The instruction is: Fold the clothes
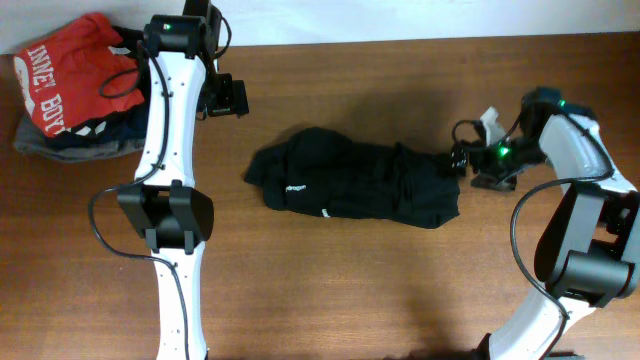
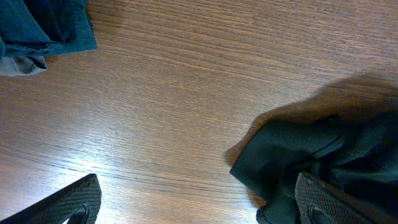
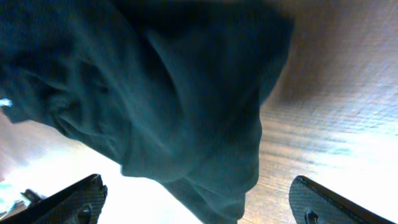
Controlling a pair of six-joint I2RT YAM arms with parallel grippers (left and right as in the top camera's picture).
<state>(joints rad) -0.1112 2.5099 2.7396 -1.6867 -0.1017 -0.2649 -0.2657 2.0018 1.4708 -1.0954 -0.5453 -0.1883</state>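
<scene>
At centre frame on the brown wooden worktop (image 1: 400,290) lies a crumpled black fabric top (image 1: 355,185); left fingers (image 2: 71,202) and right fingers (image 3: 68,199) spread wide, holding nothing.

Your left gripper (image 2: 199,202) stands wide open over the wooden table (image 2: 186,81). One finger overlaps the crumpled black top (image 2: 311,149). The dark blue garment (image 2: 50,25) lies well apart, top corner.

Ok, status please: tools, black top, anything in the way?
Left tool open, right tool open. Black top crumpled, unfolded. Clothes pile aside, nothing blocking.
</scene>
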